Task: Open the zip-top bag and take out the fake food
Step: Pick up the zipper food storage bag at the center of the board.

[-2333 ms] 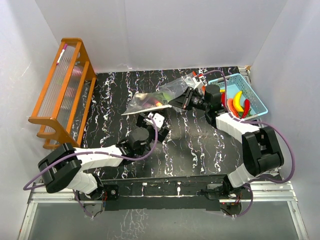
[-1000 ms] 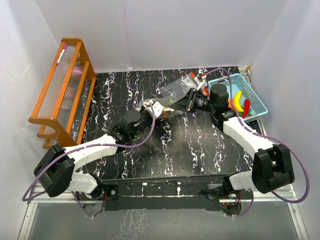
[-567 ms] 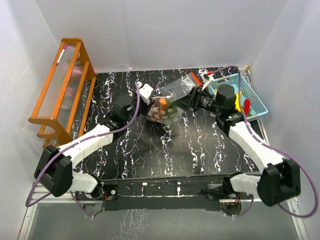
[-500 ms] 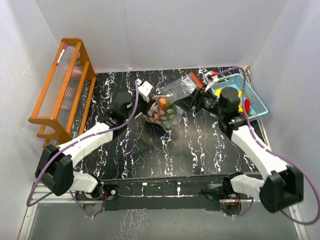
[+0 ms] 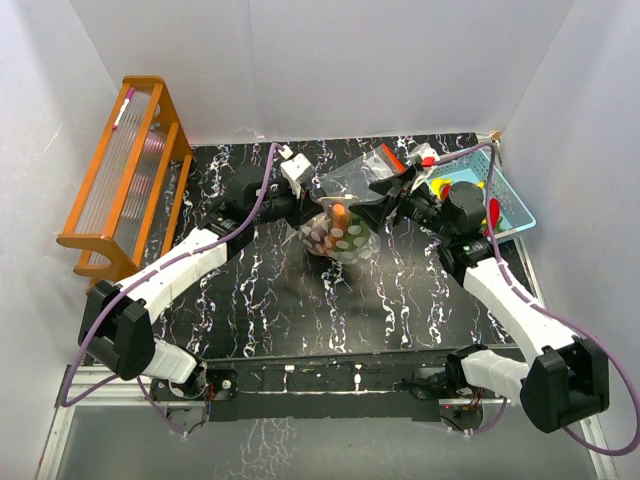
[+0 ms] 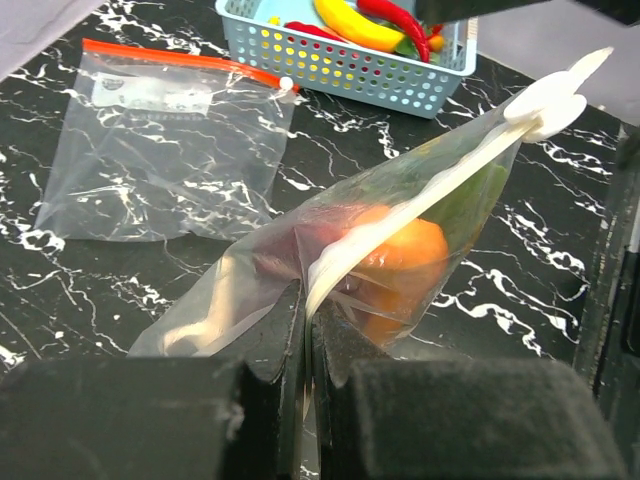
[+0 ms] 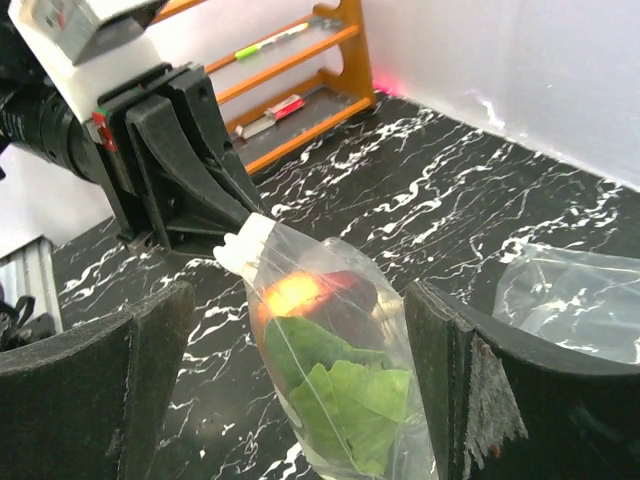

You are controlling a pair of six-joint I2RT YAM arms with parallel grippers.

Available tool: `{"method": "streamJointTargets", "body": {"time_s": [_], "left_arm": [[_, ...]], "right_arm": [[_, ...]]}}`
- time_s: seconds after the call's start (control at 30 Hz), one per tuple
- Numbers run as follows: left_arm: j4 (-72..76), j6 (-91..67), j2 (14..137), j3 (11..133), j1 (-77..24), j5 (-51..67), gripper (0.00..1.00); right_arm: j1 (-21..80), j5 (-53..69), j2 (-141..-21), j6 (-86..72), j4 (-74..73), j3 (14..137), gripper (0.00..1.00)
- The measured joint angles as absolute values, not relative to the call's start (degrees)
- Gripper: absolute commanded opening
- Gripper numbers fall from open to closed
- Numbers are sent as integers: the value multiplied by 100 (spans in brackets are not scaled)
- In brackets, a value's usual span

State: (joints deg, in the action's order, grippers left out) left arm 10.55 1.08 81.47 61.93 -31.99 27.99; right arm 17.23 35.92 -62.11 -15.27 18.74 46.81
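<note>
A clear zip-top bag [image 5: 340, 235] hangs above the black marbled table with fake food inside: an orange piece [image 6: 400, 262], green leaves [image 7: 370, 400] and a dark red piece. My left gripper [image 6: 308, 322] is shut on the bag's top edge beside the white zip strip, which ends in a white slider [image 6: 545, 100]. My right gripper [image 7: 300, 390] stands open, one finger on each side of the bag [image 7: 345, 330], not pressing it. In the top view the left gripper [image 5: 312, 205] and right gripper [image 5: 385, 195] face each other across the bag.
A light-blue basket [image 5: 510, 205] at the far right holds a yellow banana [image 6: 350, 20] and red chilli [image 6: 395, 15]. An empty bag with a red zip [image 6: 160, 150] lies flat behind the held one. An orange wooden rack [image 5: 125, 170] stands at the far left.
The right gripper has let go of the bag and opened wide. The left arm has swung the bag slightly towards me and rightwards; it now hangs from the left gripper alone.
</note>
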Motion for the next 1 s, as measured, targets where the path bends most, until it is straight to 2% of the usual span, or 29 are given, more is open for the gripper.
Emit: {"method": "streamJointTargets", "body": {"time_s": [0.07,0.13,0.3,0.4,0.47,0.53,0.57,0.6,0.7,0.77,1.0], "left_arm": [[1039,60,8147,6193,-3199,2919,0],[1024,21,8147,6193,-3199,3011,0],[1015,-47,8147,6193,-3199,3153,0],[1017,-91,8147,6193,-3197,3203,0],[1017,-113,8147,6193,-3197,3212,0],[1020,-130,8147,6193,-3197,3216,0],[1022,-137,8147,6193,-3194,3216,0],[1026,-150,8147,6193,-3194,3218,2],[1068,-207,8147,6193,-3194,3218,32],[1155,-283,8147,6193,-3194,3238,45],[1949,-567,8134,6012,-3199,3422,50]], "right_arm": [[1726,3787,-6392,-1529,1927,4681,88],[1723,3999,-6519,-1535,2021,4681,81],[1726,4493,-6823,-1656,2368,4683,52],[1726,4775,-7102,-1737,2445,4727,41],[1726,4899,-7260,-1802,2462,4748,29],[1723,4947,-7295,-1841,2456,4744,11],[1726,4932,-7275,-1846,2486,4744,8],[1726,4897,-7236,-1859,2517,4735,8],[1726,4777,-7065,-1844,2497,4722,7],[1723,4740,-6963,-1831,2460,4722,8],[1723,4757,-6908,-1857,2364,4722,8]]}}
